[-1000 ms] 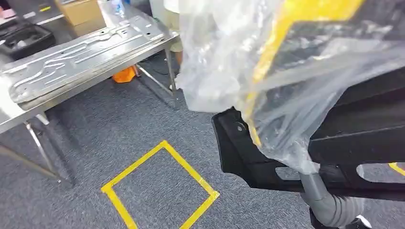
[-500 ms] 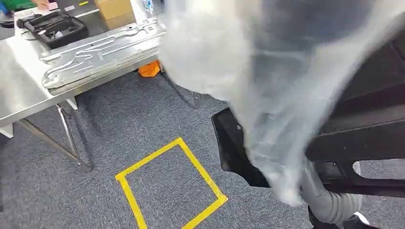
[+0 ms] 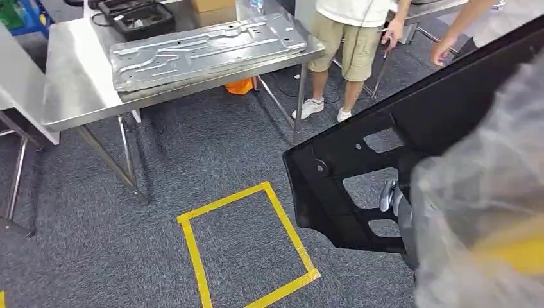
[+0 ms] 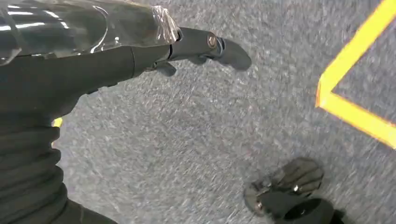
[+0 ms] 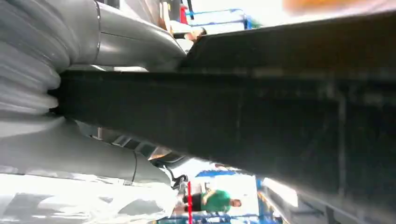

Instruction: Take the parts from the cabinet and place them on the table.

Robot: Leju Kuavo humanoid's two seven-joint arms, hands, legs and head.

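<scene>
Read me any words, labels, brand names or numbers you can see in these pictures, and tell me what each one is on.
None can be read.
The black part and its clear plastic wrap: no print shows.
The metal panel on the steel table: stamped ridges, no lettering.
The cardboard box: no text visible.
The yellow tape square on the carpet: plain.
</scene>
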